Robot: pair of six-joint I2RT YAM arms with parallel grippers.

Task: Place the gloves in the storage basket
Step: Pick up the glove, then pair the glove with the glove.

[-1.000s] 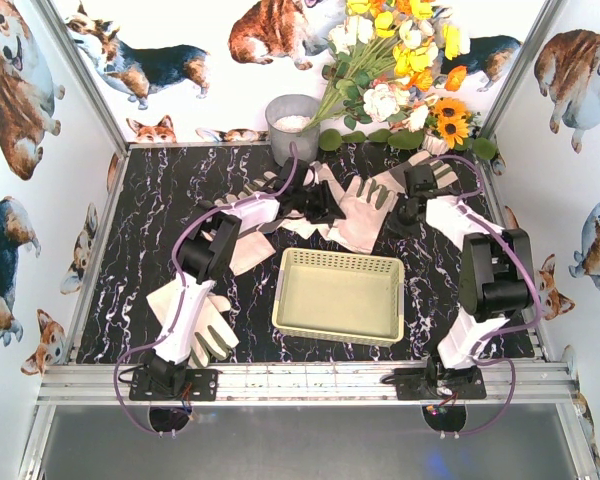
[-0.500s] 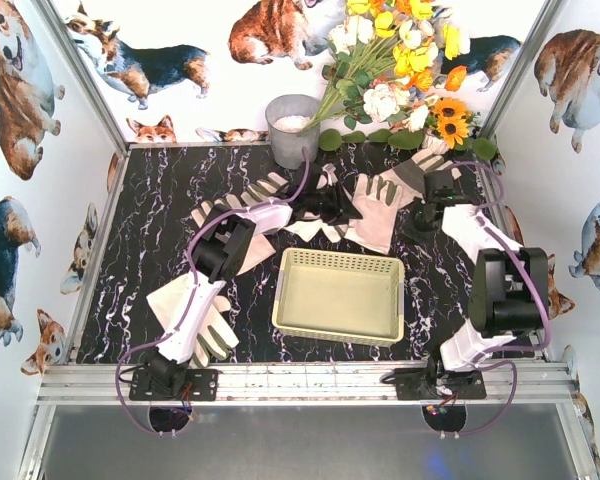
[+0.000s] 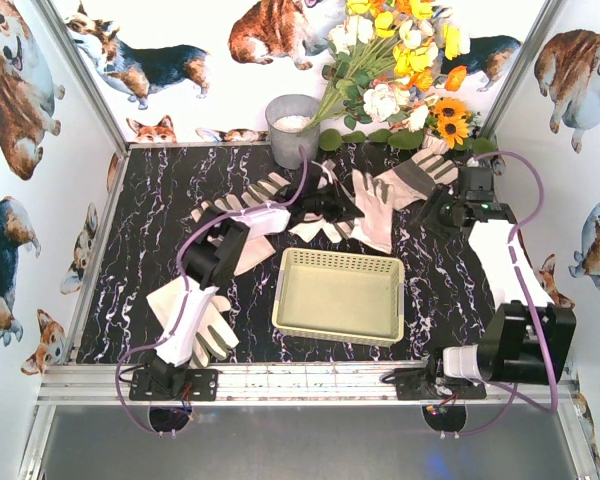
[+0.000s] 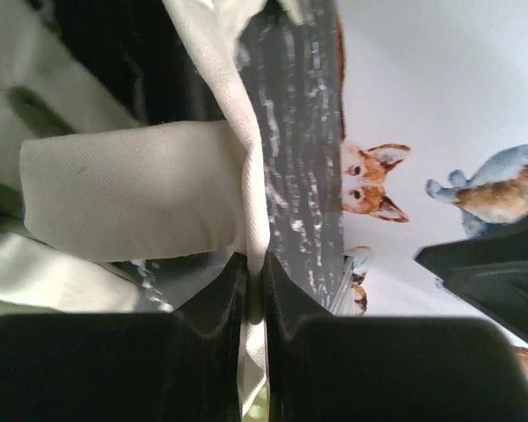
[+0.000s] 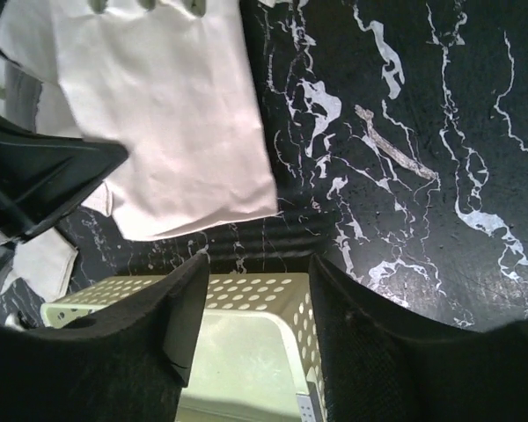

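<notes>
The storage basket (image 3: pixel 340 296), pale cream with perforated sides, sits in the middle of the black marble table. Several white gloves lie behind it, one (image 3: pixel 373 207) flat by the basket's far edge and another (image 3: pixel 417 172) further right. My left gripper (image 3: pixel 338 207) is shut on a fold of a white glove (image 4: pixel 132 189), and the fabric runs between its pads (image 4: pixel 253 264). My right gripper (image 3: pixel 437 217) is open with nothing in it. It hovers over bare table behind the basket's corner (image 5: pixel 246 299), and a flat glove (image 5: pixel 176 114) lies beyond its fingers.
A grey metal bucket (image 3: pixel 292 128) stands at the back wall beside a bunch of artificial flowers (image 3: pixel 400 70). More gloves lie at the left, one (image 3: pixel 208 328) under the left arm and another (image 3: pixel 250 250) near the basket's left side. Corgi-print walls close in the table.
The left gripper has closed on a glove's fabric. The right gripper has opened and swung right, away from the gloves, as its arm folded back.
</notes>
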